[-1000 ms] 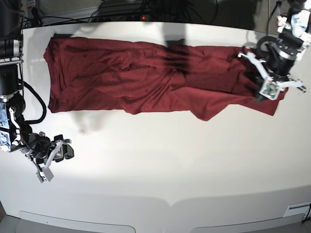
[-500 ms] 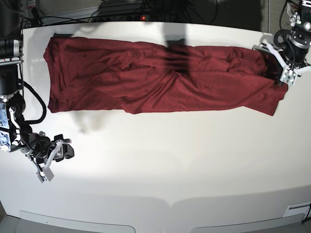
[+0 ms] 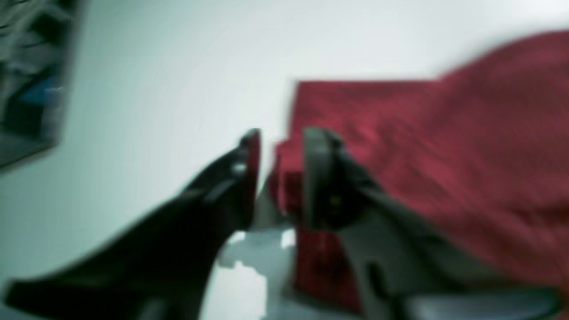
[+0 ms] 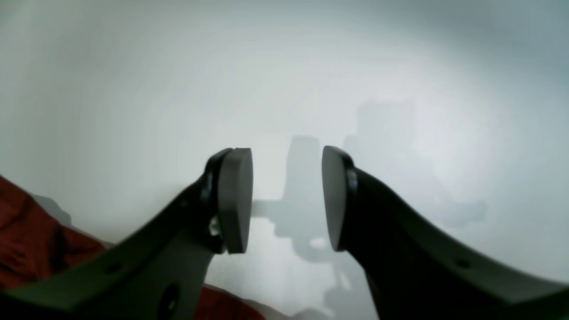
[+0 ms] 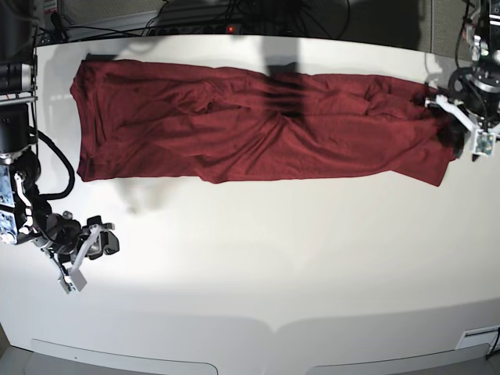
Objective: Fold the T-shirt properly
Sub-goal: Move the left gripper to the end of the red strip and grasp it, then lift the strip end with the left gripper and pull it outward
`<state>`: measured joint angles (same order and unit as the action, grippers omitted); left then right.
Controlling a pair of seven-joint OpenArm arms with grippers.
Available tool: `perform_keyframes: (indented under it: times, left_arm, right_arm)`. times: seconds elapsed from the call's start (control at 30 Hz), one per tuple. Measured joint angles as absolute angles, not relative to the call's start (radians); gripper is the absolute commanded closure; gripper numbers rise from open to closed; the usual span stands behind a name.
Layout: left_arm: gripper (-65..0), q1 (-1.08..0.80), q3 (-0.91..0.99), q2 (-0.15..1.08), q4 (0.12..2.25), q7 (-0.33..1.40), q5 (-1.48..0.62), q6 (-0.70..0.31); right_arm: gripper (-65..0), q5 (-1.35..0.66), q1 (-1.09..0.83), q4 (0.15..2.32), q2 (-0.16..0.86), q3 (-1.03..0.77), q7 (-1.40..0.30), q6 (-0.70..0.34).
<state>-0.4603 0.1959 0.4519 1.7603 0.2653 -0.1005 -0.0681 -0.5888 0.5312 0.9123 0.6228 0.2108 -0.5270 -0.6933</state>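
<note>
With the left claw (image 3: 280, 178) parted at the T-shirt (image 5: 250, 129) end beside it (nothing between the jaws), that edge should be pinched cleanly on the tabletop (image 5: 258, 258), the right claw (image 4: 286, 198) waiting parted, empty, well away.

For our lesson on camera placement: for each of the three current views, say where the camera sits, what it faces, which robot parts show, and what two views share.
Base: overhead, facing down on the table; shows the shirt and both arms.
Left wrist: on the left arm, facing its gripper at the shirt's edge.
Right wrist: on the right arm, facing its open gripper over bare table.
Shared: all three show the shirt; base also shows both grippers.
</note>
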Motion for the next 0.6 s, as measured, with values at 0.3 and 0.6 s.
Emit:
perform_keyframes:
  times: [0.3, 0.6]
  left_arm:
    - [-22.8, -0.432, 0.196, 0.453, 1.76, 0.37, -0.204, -0.13]
    - [-22.8, -0.426, 0.294, 0.529, 1.729, 0.453, -0.354, -0.3]
  right_arm:
    - [-26.1, -0.587, 0.531, 0.912, 0.623, 0.211, -0.544, -0.693]
    - [-26.1, -0.586, 0.532, 0.912, 0.621, 0.211, -0.582, -0.693]
